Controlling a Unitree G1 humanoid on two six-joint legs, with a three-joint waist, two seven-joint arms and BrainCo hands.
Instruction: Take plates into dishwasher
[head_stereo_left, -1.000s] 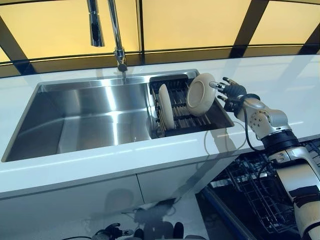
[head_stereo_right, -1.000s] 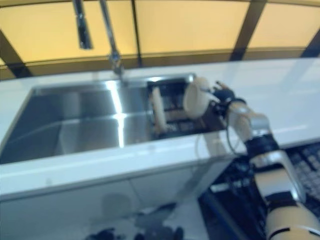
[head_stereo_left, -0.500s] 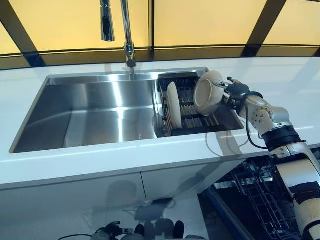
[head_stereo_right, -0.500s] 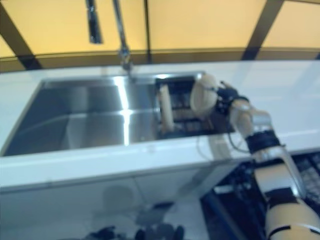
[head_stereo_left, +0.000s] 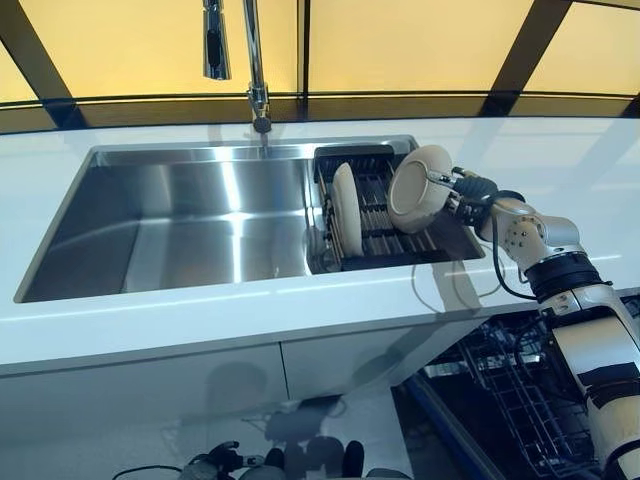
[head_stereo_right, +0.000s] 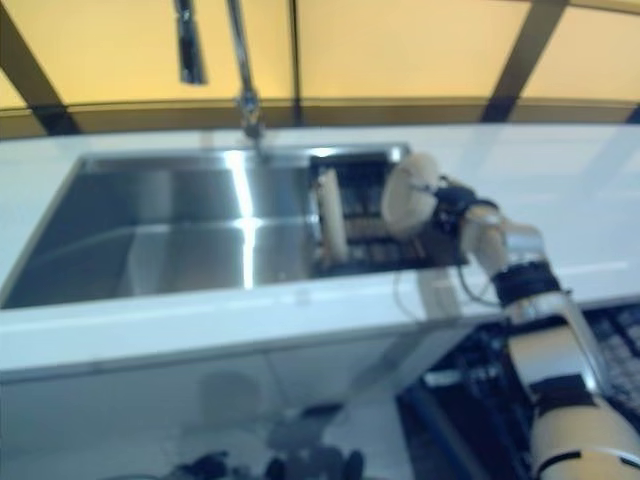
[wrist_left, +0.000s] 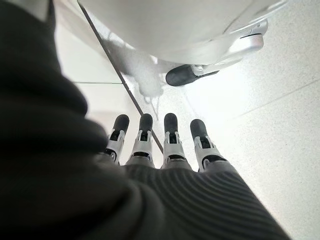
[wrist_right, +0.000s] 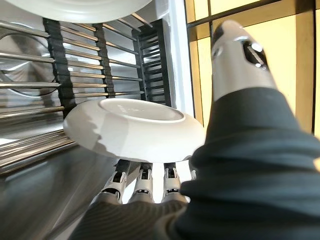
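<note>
Left eye view: a steel sink (head_stereo_left: 180, 220) is set in a white bench (head_stereo_left: 300, 315), with a faucet (head_stereo_left: 255, 60) at 12 o'clock. A black dish rack (head_stereo_left: 385, 235) fills the sink's 3 o'clock end. One cream plate (head_stereo_left: 346, 210) stands on edge in the rack. The right hand (head_stereo_left: 468, 190) reaches in from 3 o'clock, its fingers open around a second cream plate (head_stereo_left: 418, 188), tilted above the rack. An open dishwasher rack (head_stereo_left: 520, 390) shows at 5 o'clock, below the bench.

Right eye view: the same scene; the second plate (head_stereo_right: 410, 197) sits above the dish rack's 3 o'clock side.

Left wrist view: the left hand (wrist_left: 165, 145) hangs with fingers straight and apart, holding nothing, above the floor (wrist_left: 280, 115).

Right wrist view: fingers (wrist_right: 142, 182) lie under the plate and the thumb (wrist_right: 240, 55) rises at its rim, not yet clamping it.
</note>
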